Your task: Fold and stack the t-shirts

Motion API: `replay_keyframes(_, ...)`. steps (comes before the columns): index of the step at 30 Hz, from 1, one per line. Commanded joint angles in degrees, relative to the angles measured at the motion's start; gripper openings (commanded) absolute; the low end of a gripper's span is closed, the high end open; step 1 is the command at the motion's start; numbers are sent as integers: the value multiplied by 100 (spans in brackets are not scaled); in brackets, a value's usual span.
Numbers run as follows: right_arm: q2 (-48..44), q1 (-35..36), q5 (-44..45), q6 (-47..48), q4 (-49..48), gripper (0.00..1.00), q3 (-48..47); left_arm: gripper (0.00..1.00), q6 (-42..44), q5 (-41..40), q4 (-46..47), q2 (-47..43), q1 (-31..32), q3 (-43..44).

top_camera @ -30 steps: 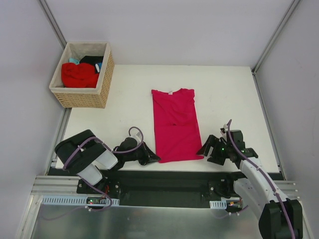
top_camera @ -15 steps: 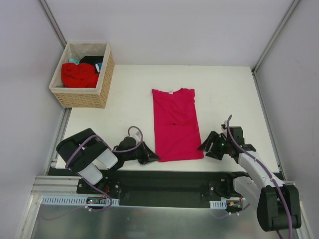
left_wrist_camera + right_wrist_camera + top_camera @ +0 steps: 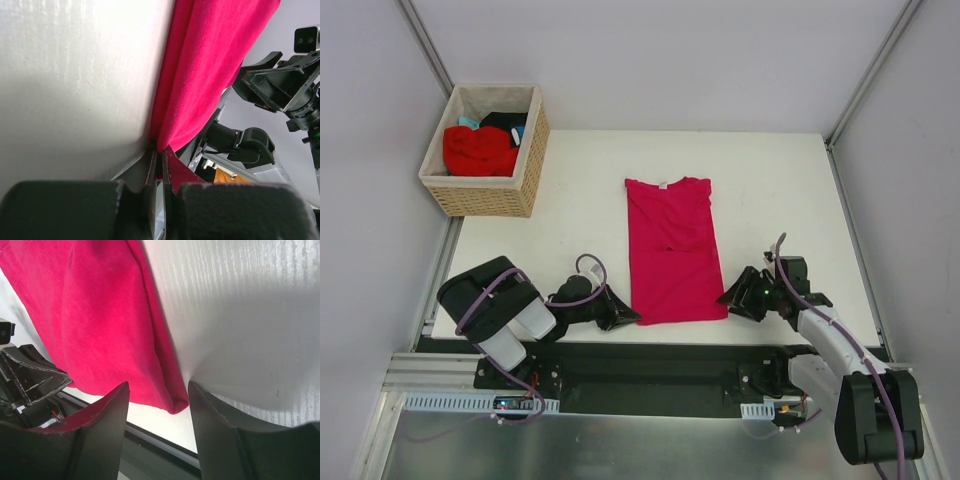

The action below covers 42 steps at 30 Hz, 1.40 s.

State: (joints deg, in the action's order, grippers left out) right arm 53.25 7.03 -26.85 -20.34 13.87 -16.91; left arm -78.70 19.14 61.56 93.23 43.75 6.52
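A crimson-pink t-shirt (image 3: 668,250) lies flat on the white table, folded into a long strip with its neck label at the far end. My left gripper (image 3: 632,318) sits low at the shirt's near-left corner. In the left wrist view it (image 3: 160,152) is shut on the hem of the t-shirt (image 3: 210,60). My right gripper (image 3: 727,300) is at the near-right corner. In the right wrist view it (image 3: 158,387) is open, with the corner of the t-shirt (image 3: 100,315) lying between the two fingers, touching neither.
A wicker basket (image 3: 525,170) stands at the far left of the table, holding a bright red tee (image 3: 478,150), a black one (image 3: 505,120) and a teal one (image 3: 468,123). The table's near edge and the black base rail (image 3: 650,365) lie just on the near side of both grippers.
The right gripper's jaws have drawn closer together around the shirt's near-right corner, and its arm has shifted slightly. The left gripper and the shirt have stayed put.
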Motion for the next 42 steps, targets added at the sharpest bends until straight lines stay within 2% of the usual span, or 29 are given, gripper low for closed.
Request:
replay_keyframes(1, 132, 0, 163, -40, 240, 54, 240, 0, 144, -314, -584, 169, -77, -178)
replay_keyframes(12, 141, 237, 180, -234, 134, 45, 267, 0, 135, -332, -593, 169, -77, -187)
replay_keyframes(18, 159, 396, 250, -339, 99, 35, 302, 0, 127, -340, -584, 187, -86, -204)
replay_keyframes(24, 247, 466, 329, -374, 98, 18, 249, 0, 144, -332, -557, 178, -94, -213)
replay_keyframes(27, 291, 484, 391, -357, 177, 1, 153, 0, 153, -323, -566, 160, -103, -187)
replay_keyframes(32, 247, 536, 479, -278, 292, 1, -32, 0, 284, -244, -662, 20, -121, -90)
replay_keyframes(35, 177, 589, 567, -225, 432, 1, -242, 0, 529, -217, -1241, -339, -130, 147)
replay_keyframes(40, 45, 660, 699, -129, 713, 1, -743, 0, 1171, -462, -3136, -1322, -164, 981)
replay_keyframes(42, 88, 668, 760, -120, 766, 1, -1015, 0, 1427, -481, -3439, -1491, -243, 1288)
